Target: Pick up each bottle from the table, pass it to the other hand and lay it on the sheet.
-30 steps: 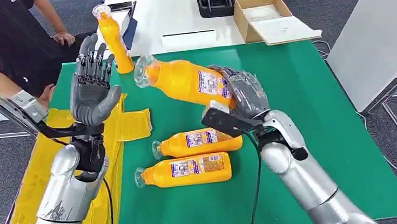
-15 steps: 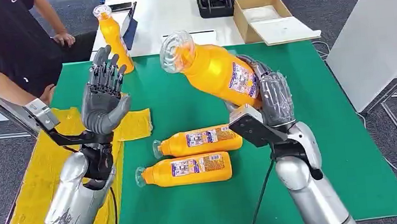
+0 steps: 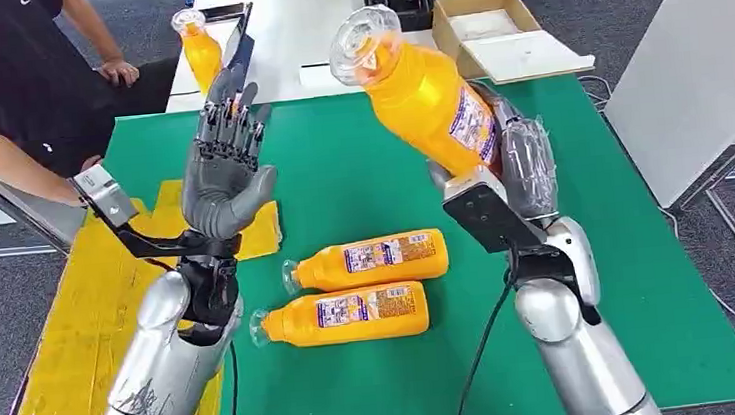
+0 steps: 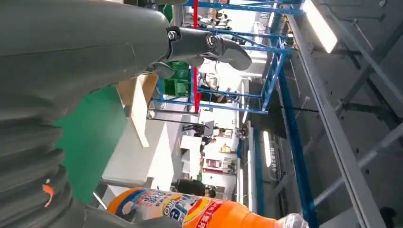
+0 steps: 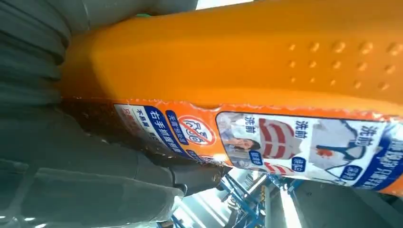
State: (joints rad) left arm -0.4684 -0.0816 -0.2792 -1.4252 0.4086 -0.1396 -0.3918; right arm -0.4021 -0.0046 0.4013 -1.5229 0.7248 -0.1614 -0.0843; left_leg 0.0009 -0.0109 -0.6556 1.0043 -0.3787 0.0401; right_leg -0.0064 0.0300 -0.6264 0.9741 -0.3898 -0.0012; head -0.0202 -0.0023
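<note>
Two flat bottles (image 3: 356, 289) below right hand (image 3: 516, 169)'s raised bottle (image 3: 424, 92).

- Your right hand (image 3: 510, 160) is raised above the table, wrist bent back, fingers wrapped around the lower body of the orange bottle (image 3: 423, 87), which tilts up and away with its clear cap highest.
- In the right wrist view your right hand's grey thumb and palm (image 5: 90, 166) press directly against the bottle's labelled side (image 5: 266, 85).
- Your left hand (image 3: 225, 170) stands upright, palm turned toward the right hand, fingers spread and extended, thumb (image 3: 256, 185) angled out, holding nothing.
- The two hands are apart, the left higher than the right.
- Both silver forearms rise from below, elbows bent, the left leaning inward.
</note>
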